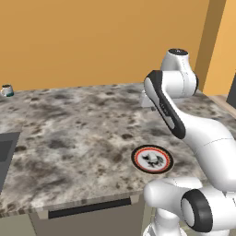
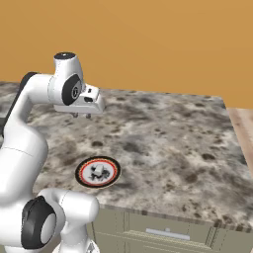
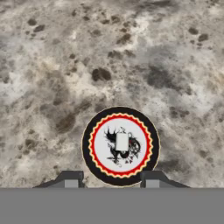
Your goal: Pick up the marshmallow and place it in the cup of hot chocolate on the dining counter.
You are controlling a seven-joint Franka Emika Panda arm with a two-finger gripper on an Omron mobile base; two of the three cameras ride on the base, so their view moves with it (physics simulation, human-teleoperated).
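On the mottled surface (image 3: 52, 65) we see our tool (image 3: 112, 180) spread wide, low-centre, over the plate (image 3: 97, 162) bearing the marshmallow (image 3: 122, 142).

Arm (image 1: 198, 133): rises from base, bent at elbow, forearm reaching forward. Wrist: turned downward. Gripper (image 2: 82, 115): points straight down, held high, holding nothing; fingertips (image 3: 71, 179) set wide apart.
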